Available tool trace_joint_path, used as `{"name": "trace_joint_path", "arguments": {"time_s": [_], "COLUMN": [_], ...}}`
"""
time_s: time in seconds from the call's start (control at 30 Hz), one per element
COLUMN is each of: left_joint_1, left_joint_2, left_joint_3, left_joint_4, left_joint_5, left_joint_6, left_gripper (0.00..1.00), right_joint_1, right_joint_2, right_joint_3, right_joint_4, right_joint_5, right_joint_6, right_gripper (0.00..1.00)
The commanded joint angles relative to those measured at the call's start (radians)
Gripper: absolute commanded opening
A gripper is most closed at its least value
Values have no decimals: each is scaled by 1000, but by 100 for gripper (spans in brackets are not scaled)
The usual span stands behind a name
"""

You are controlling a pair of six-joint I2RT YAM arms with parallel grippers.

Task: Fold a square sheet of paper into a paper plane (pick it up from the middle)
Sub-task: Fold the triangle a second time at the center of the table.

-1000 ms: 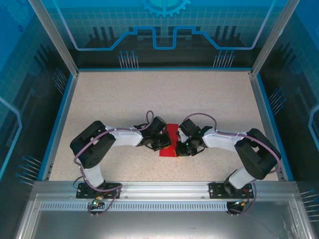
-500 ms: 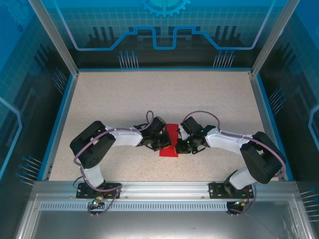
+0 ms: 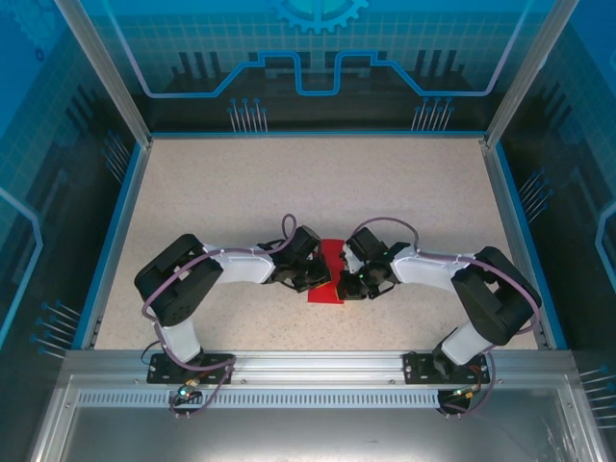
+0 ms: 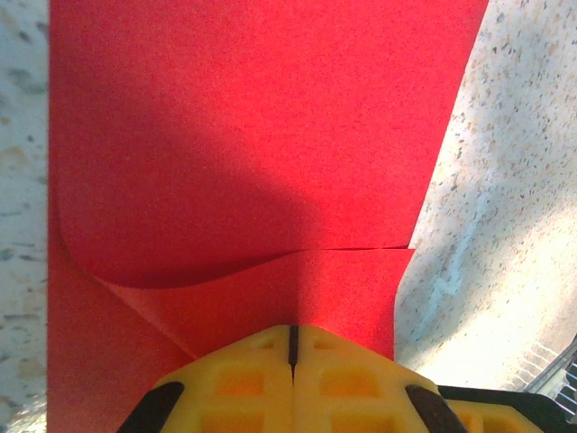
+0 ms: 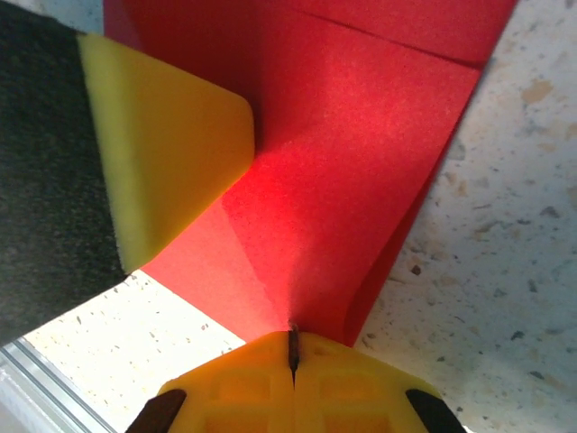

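Before right wrist, left pincer [image 5: 221, 144]

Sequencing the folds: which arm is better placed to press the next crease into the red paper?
Probably right: the right gripper, shut, sits by the folded edge of the square sheet of paper; the left gripper, shut, pins the flap.

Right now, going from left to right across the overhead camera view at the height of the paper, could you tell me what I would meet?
table's left rim → left arm → red paper → right arm → table's right rim
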Motion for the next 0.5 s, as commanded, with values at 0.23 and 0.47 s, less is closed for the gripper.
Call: {"name": "trace_joint_path", "arguments": {"time_s": [0.23, 0.47], "left_joint_1": [-10, -9], "left_joint_2": [20, 19], "left_joint_3": [-45, -51], "left_joint_4": [-125, -137], "left_joint_5": [-53, -69], "left_joint_6": [-20, -24], "left_gripper": [2, 2], "right_joint_1": [-10, -17], "right_joint_2": [15, -69], "right_joint_3": [-52, -137], "right_joint_4": [-45, -101], "right_joint_5": [27, 20], "right_joint_6": [-22, -34], "right_gripper": [0, 0]}}
